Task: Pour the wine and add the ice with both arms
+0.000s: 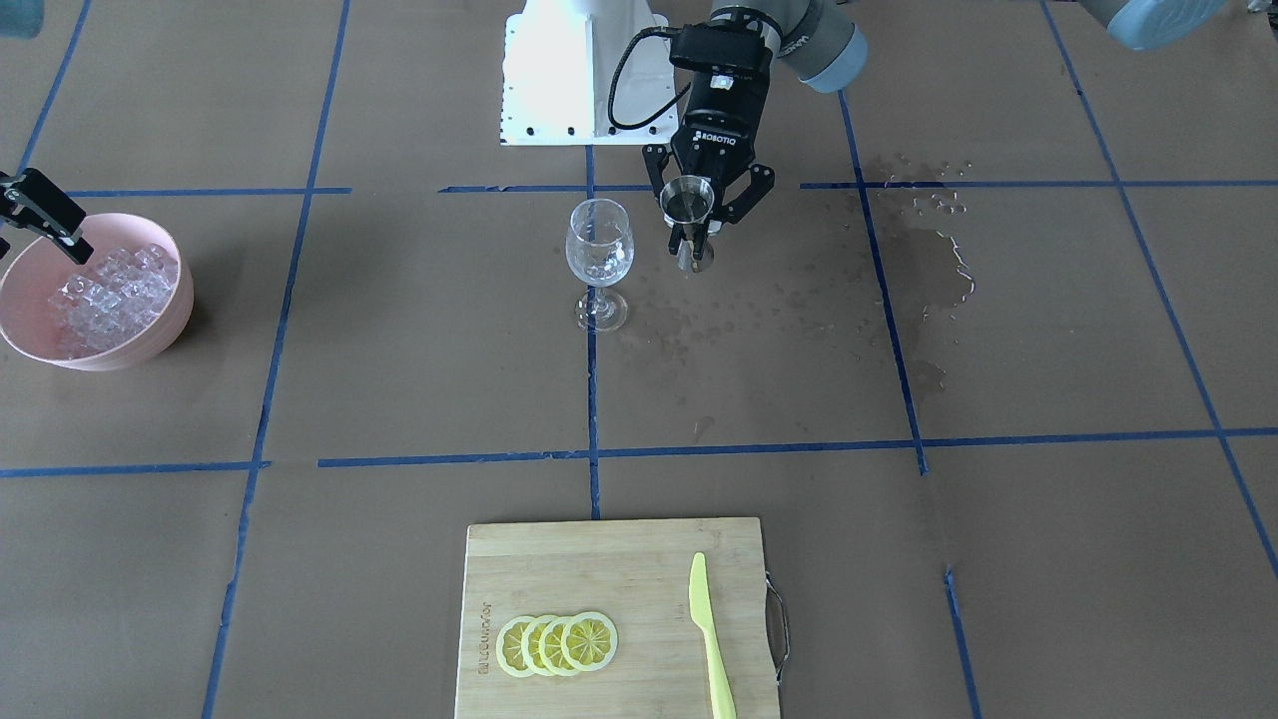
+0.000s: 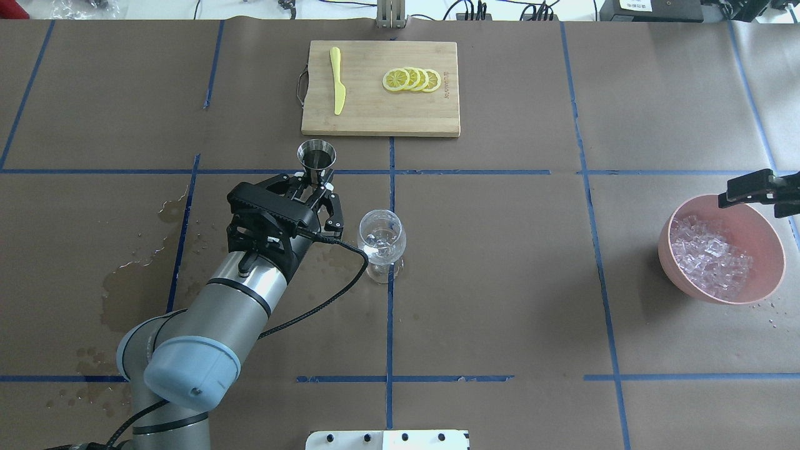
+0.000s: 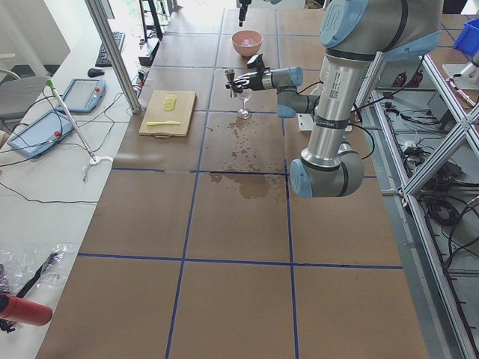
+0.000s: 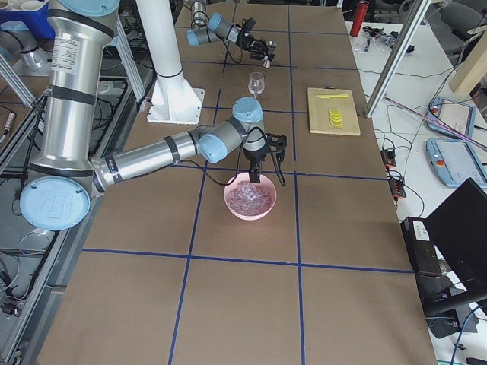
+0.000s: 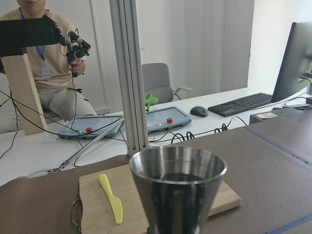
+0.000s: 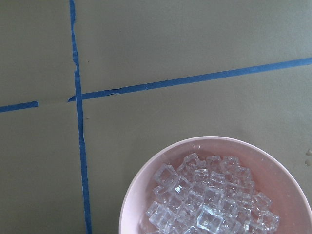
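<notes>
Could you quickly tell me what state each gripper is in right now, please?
Left gripper: shut on the small steel cone-shaped jigger.
Right gripper: open, empty.

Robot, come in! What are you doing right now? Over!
Left gripper shut on jigger, upright beside wine glass. Right gripper above ice in pink bowl, jaws open. Puddles on table; no object between glass and bowl.

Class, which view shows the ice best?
The right wrist-mounted view: the ice sits close, single cubes distinct in the pink bowl. Overhead and front-facing views show a small heap; exterior right, a pale blur; exterior left, only the distant bowl; left wrist, none.
</notes>
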